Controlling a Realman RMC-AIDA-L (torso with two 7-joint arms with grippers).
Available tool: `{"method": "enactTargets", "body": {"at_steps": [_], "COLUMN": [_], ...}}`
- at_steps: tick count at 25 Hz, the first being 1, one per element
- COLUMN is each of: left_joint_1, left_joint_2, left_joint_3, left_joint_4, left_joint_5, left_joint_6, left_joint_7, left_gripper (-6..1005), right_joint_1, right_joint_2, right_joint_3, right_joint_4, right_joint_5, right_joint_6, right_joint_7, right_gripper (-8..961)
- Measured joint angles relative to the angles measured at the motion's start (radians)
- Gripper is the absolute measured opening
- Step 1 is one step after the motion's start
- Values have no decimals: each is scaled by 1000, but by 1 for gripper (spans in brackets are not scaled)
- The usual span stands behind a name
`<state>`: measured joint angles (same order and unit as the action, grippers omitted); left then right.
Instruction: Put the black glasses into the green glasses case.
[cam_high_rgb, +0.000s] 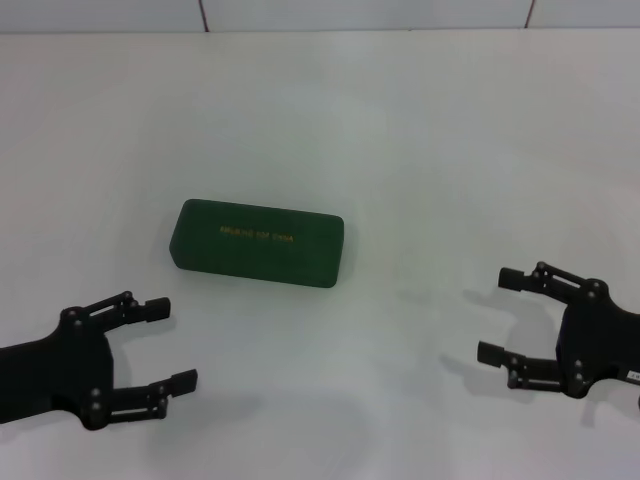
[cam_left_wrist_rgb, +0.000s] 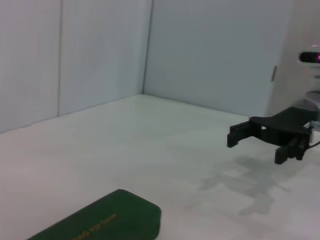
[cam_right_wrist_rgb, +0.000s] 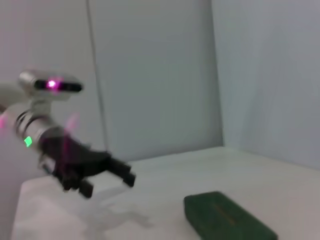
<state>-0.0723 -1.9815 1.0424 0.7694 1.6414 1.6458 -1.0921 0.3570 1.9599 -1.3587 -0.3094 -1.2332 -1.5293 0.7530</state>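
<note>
The green glasses case (cam_high_rgb: 257, 243) lies shut mid-table; no black glasses are visible. The left gripper (cam_high_rgb: 161, 342) and right gripper (cam_high_rgb: 507, 316) hover near, wide and empty. Risk: lifting the lid one-handed could make the case slide

You see a matt green case (cam_high_rgb: 257, 243) with gold lettering on a smooth, faintly glossy white surface (cam_high_rgb: 450, 150).
</note>
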Motion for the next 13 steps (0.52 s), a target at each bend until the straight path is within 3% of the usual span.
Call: {"method": "enactTargets", "body": {"at_steps": [6, 7, 13], "left_joint_1": [-42, -52, -77], "left_joint_2": [22, 25, 28], "left_joint_3": [-88, -102, -122], "left_joint_4": [2, 5, 13], "left_joint_5": [88, 110, 176], "left_joint_6": [94, 107, 118], "left_joint_7": [-17, -28, -70], "left_gripper": [875, 875, 875], "right_joint_1": [51, 77, 94], "right_joint_2": [-20, -33, -40], "right_joint_3": [0, 2, -1], "right_joint_4": [-1, -2, -12], "right_joint_5": [-85, -114, -122], "right_joint_6": [-6, -11, -12], "right_joint_7": [13, 32, 42], "right_gripper": [875, 875, 875]}}
